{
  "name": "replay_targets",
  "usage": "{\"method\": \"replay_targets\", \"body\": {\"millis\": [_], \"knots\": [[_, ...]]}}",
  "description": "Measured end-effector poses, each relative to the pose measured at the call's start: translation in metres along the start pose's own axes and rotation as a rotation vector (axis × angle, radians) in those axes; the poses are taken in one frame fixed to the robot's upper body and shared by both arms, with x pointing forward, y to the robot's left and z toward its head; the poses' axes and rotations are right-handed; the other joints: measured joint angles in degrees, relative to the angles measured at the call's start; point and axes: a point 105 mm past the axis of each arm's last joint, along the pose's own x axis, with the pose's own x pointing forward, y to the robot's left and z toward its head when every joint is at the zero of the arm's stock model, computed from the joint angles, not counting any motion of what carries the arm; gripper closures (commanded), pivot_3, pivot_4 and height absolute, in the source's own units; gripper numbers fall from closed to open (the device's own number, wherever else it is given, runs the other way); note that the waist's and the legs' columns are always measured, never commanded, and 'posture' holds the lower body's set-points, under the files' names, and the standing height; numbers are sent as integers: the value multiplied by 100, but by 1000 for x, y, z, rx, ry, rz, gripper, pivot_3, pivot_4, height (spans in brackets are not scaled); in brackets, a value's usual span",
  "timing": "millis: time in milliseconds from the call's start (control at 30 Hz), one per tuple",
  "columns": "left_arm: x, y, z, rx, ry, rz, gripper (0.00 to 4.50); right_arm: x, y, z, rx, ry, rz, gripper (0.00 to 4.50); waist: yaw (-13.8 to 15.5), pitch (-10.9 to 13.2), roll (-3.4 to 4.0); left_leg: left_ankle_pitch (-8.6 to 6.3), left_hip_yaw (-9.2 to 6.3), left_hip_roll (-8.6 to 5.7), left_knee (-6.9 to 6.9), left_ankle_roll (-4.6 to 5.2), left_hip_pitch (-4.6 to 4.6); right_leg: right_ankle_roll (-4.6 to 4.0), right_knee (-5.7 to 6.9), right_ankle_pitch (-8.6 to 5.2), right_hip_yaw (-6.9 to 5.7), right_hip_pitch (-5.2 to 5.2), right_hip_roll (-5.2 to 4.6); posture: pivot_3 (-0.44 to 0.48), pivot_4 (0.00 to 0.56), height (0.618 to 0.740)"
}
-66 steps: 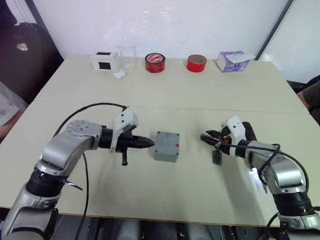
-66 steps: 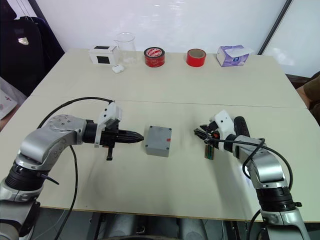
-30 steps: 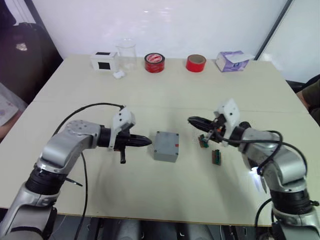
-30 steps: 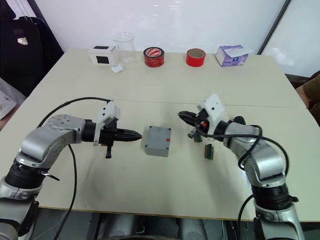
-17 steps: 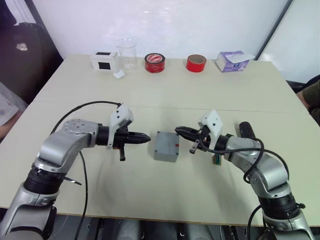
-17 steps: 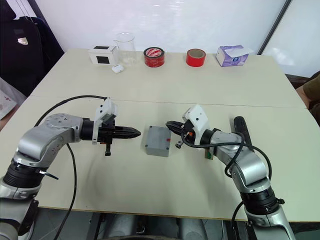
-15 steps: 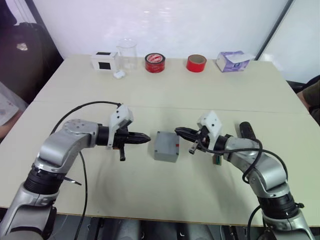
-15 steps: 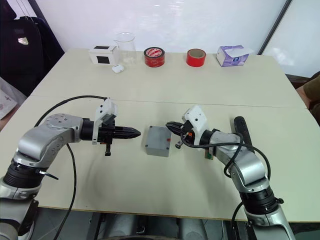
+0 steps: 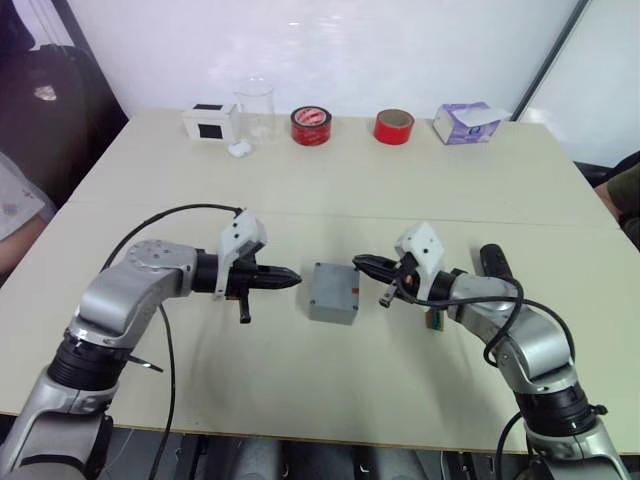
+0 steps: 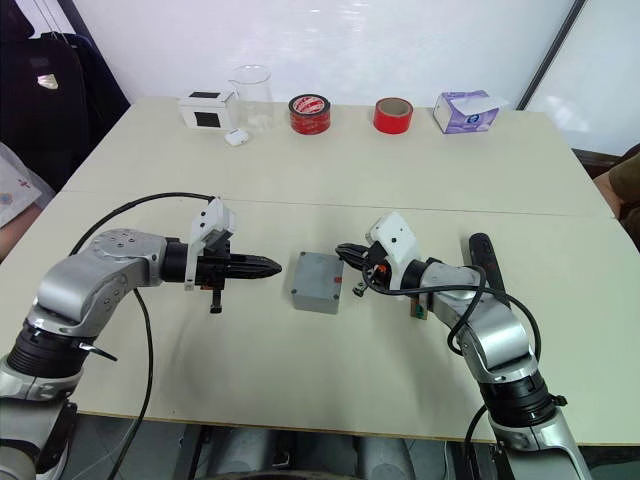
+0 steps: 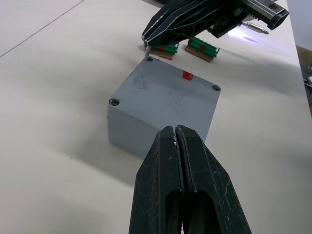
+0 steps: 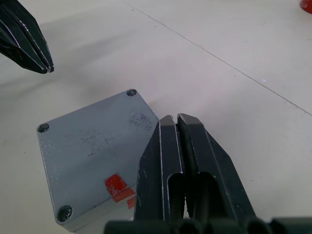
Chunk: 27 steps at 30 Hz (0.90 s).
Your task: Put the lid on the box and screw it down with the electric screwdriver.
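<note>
The grey box sits mid-table with the lid lying flat on top; its corner screw holes and a red mark show. My left gripper is shut and empty, its tip a little to the left of the box. My right gripper hovers over the lid's far right corner, shut on a small screw that points down at the corner hole. The electric screwdriver lies on the table to the right, partly hidden under my right forearm, its bit lit by the tip light.
Small green pieces lie right of the box, under my right arm. Along the far edge stand a white box with a black panel, a glass beaker, two red tape rolls and a tissue pack. A person's sleeve shows at the left edge.
My right gripper swung left from the green pieces to the lid's far right corner, then held nearly still. The left gripper backed slightly off the box. A sleeve moved a little at the left.
</note>
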Motion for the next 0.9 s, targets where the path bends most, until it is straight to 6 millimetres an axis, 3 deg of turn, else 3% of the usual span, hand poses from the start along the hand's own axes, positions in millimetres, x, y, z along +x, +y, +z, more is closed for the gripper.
{"method": "replay_targets", "body": {"millis": [900], "knots": [[1, 0, -1, 2, 2, -6, 4500, -4, -3, -2, 21, 9, -5, 4478, 0, 0, 0, 0, 0, 0, 0, 0, 0, 0, 0, 0, 0, 0, 0, 0, 150, 740]]}}
